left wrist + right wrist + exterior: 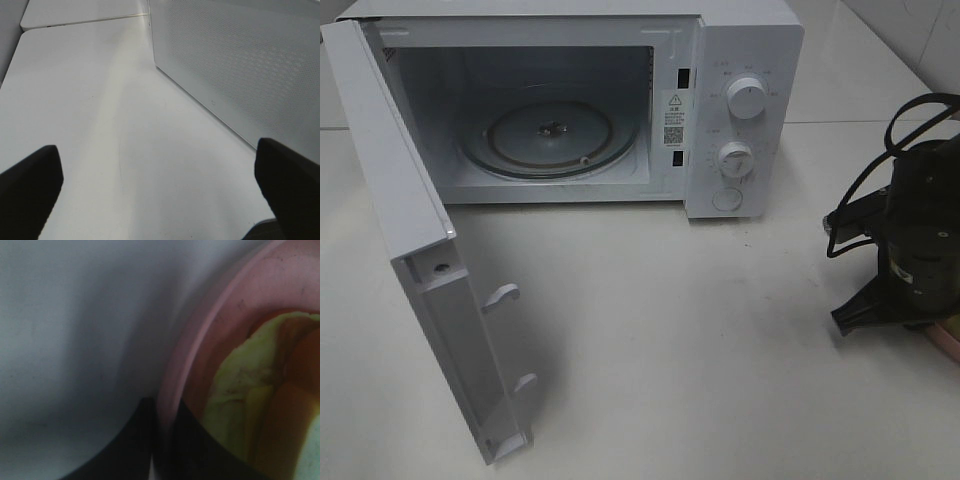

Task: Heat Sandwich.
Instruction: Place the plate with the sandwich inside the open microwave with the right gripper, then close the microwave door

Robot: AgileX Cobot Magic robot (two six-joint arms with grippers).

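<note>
The sandwich (260, 405), with pale green-yellow and reddish filling, lies on a round pink plate (215, 315). In the right wrist view my right gripper (162, 440) is closed over the plate's rim, one dark finger (130, 440) outside it and the other inside. In the exterior view this gripper (880, 310) is low at the table's right edge, with only a sliver of the plate (945, 340) showing past it and the sandwich hidden. My left gripper (160, 200) is open and empty, beside the microwave's side wall (240, 65).
The white microwave (740, 110) stands at the back with its door (420, 260) swung wide open toward the front left. Its glass turntable (548, 135) is bare. Black cables (910, 110) loop above the right arm. The white table (670, 350) stretches between door and right arm.
</note>
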